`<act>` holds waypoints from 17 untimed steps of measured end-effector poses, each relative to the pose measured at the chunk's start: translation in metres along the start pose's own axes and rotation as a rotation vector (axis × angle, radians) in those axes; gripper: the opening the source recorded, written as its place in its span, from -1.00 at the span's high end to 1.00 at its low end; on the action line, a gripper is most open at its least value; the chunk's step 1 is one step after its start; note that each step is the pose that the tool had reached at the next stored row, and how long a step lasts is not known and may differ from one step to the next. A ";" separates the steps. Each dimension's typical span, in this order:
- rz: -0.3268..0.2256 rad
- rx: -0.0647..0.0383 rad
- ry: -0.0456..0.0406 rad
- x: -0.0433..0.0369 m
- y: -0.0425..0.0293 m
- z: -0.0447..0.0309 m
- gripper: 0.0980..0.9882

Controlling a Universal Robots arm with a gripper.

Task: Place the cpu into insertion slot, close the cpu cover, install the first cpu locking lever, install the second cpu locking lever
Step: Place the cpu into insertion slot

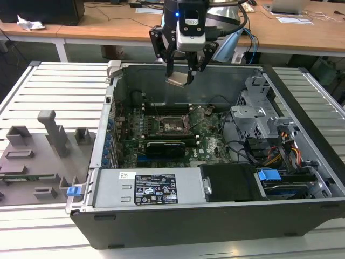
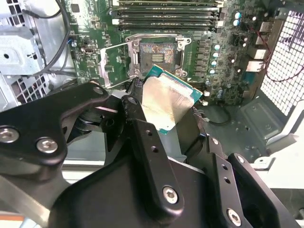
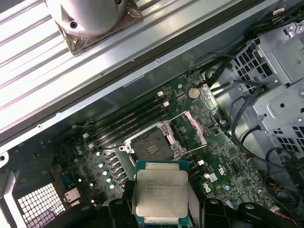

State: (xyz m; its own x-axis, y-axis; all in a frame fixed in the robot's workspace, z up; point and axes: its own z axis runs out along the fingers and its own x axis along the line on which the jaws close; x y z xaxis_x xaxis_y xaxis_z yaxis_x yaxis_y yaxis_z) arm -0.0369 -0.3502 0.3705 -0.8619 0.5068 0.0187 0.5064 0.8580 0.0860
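Note:
My gripper [image 1: 182, 73] hangs over the inside of the open computer case, shut on the cpu [image 1: 179, 80]. The cpu is a flat square chip with a silver-grey top, held by its edges between the black fingers in both wrist views [image 2: 168, 102] [image 3: 160, 192]. The insertion slot [image 1: 173, 125] [image 2: 159, 53] [image 3: 151, 145] lies below on the green motherboard, its dark pin grid bare. The cpu cover [image 3: 194, 127] [image 2: 116, 64], a thin metal frame, stands swung open at one side of the slot.
Long memory slots [image 2: 166, 14] run beside the socket. A long black card [image 1: 167, 145] lies nearer the grey power supply [image 1: 145, 189]. A metal drive cage [image 1: 259, 108] with cables is at the exterior view's right. A grey fixture plate [image 1: 38, 154] lies outside the case.

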 end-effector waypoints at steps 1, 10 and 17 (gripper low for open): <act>0.007 0.000 -0.0006 0.0000 0.0000 0.0000 0.03; 0.079 -0.001 -0.0068 0.0000 0.0000 0.0004 0.03; 0.147 -0.003 -0.0126 0.0000 0.0000 0.0007 0.03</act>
State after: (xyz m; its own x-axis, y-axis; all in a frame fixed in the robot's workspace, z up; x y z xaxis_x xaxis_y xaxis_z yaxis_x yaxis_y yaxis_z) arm -0.0369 -0.3502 0.3698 -0.7781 0.6278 0.0187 0.6269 0.7744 0.0860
